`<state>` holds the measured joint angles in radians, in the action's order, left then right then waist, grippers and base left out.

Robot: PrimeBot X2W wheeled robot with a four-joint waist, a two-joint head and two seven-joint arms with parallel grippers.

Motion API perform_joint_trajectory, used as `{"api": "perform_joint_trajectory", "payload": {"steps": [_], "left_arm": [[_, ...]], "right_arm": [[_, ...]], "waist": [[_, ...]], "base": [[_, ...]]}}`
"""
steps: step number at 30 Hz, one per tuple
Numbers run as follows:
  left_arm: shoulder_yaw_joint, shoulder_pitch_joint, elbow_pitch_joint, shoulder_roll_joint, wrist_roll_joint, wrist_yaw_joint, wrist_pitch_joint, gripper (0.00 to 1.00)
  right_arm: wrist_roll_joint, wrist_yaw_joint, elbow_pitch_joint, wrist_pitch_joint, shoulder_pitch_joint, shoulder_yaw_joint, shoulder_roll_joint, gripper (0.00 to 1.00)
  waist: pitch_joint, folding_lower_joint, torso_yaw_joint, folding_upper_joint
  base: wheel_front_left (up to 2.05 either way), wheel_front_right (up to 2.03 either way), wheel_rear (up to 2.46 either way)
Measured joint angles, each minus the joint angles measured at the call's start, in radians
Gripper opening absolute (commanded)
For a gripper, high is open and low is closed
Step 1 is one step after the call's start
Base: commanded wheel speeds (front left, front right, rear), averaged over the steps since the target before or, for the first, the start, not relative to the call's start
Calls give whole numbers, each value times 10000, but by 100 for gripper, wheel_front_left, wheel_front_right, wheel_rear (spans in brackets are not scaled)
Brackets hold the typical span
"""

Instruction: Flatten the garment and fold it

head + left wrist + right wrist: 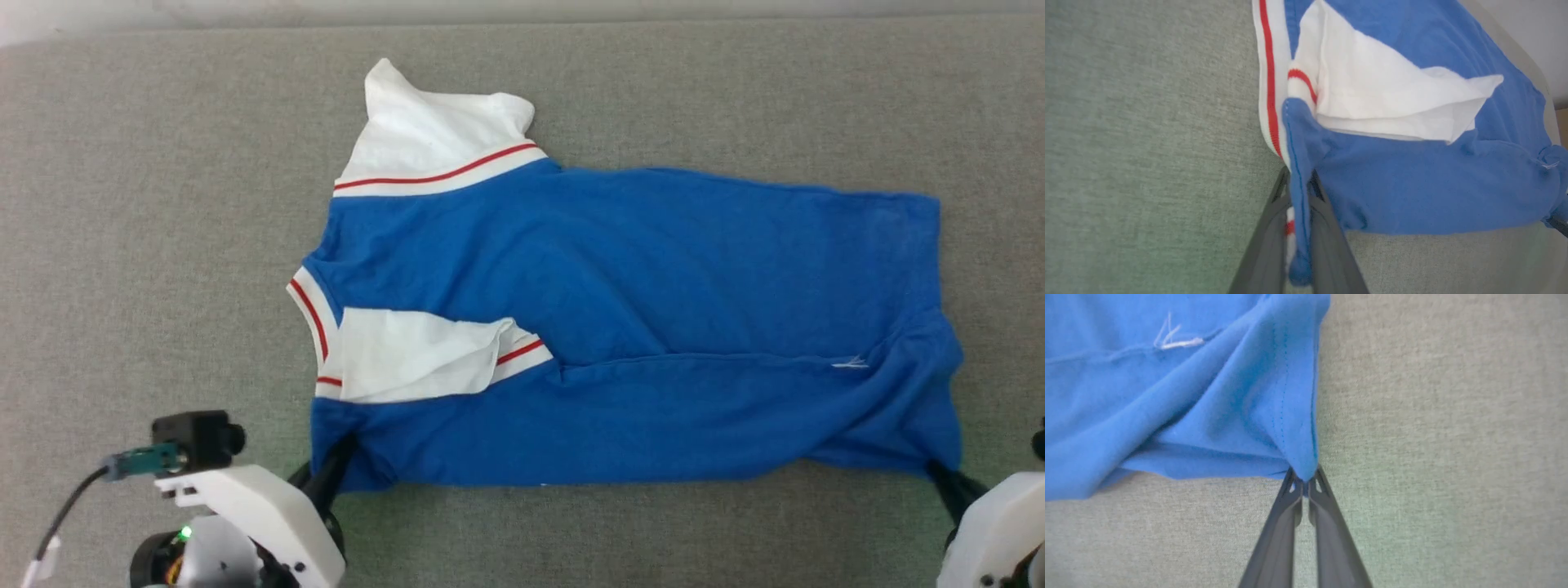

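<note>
The garment (pixel 620 327), a royal-blue T-shirt with white sleeves and red-striped trim, lies sideways on the grey surface, collar end to the left, hem to the right. One white sleeve points away from me, the other is folded onto the blue body. My left gripper (pixel 339 457) is shut on the garment's near left corner; cloth (pixel 1298 204) runs between its fingers in the left wrist view. My right gripper (pixel 939 478) is shut on the near right hem corner, the blue tip (pixel 1304 467) pinched at its fingertips.
The grey fabric-covered surface (pixel 147 245) extends widely around the garment on every side. Its far edge (pixel 522 20) runs along the top of the head view, with a pale wall behind.
</note>
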<state>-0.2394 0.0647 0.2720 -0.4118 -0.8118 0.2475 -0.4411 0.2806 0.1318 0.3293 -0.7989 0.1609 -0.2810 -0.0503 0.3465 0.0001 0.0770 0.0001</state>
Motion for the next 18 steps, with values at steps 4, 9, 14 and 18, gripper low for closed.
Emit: {"api": "perform_joint_trajectory", "payload": {"steps": [4,9,14,18], "left_arm": [[523,113,211,-19,-178,8,313,0],[1101,686,863,-163,-485,96,453,0],[1191,1764,1398,-219,-773,186,339,0],[1089,2571,1592,-2,-1185,184,265,0]], "right_arm": [[21,0,343,17,-209,-320,4,0],[144,6,807,-4,-312,-920,23,0],[650,12,828,-42,189,-1360,29,0],[894,10,593,-104,917,-1444,25,0]], "waist": [[-182,-1,-48,0],[-494,-1,-94,0],[-780,-3,-82,0],[-825,-3,-54,0]], "base": [[0,0,0],[0,0,0],[0,0,0],[0,0,0]]}}
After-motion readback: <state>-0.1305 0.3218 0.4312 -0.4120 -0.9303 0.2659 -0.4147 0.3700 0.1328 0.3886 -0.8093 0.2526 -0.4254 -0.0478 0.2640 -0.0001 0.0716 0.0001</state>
